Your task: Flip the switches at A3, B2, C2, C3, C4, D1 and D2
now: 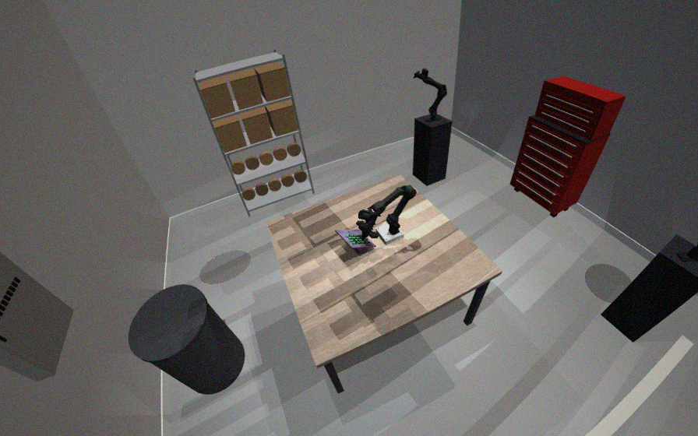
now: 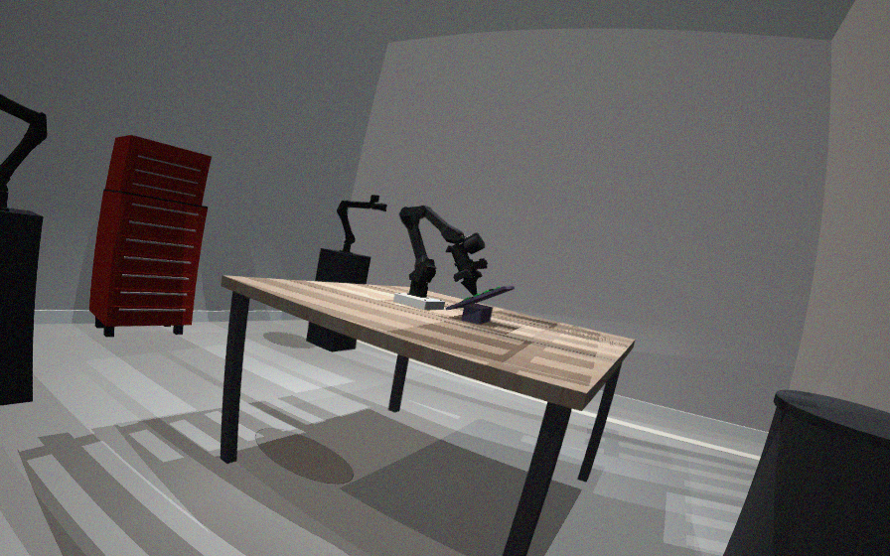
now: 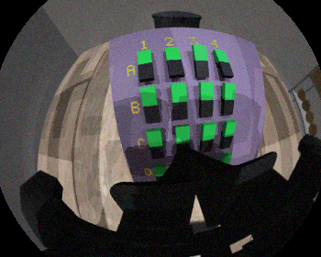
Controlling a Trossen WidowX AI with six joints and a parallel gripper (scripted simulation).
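The purple panel (image 3: pixel 185 98) sits tilted on a small block on the wooden surface (image 1: pixel 395 281), just beside the arm's white base. The arm bends over it. The gripper (image 3: pixel 187 162) hangs low over the near rows, and its fingers are pressed together with nothing between them. The closed tip covers the middle of row D and the near end of row C.

Each switch (image 3: pixel 148 65) is half green and half black. In rows A and B all the green halves are on the far side. They all look the same, so I cannot tell which ones are flipped. Row C looks much the same. Row D is mostly hidden. My guess is that the tip is working on a switch in row C or D, and most of the job is left, with A3 and B2 likely not done yet.

Yellow writing on the panel reads 1, 2, 3, 4 along the far edge. Down the left side are A and B; the C is blurry and the D is half hidden.
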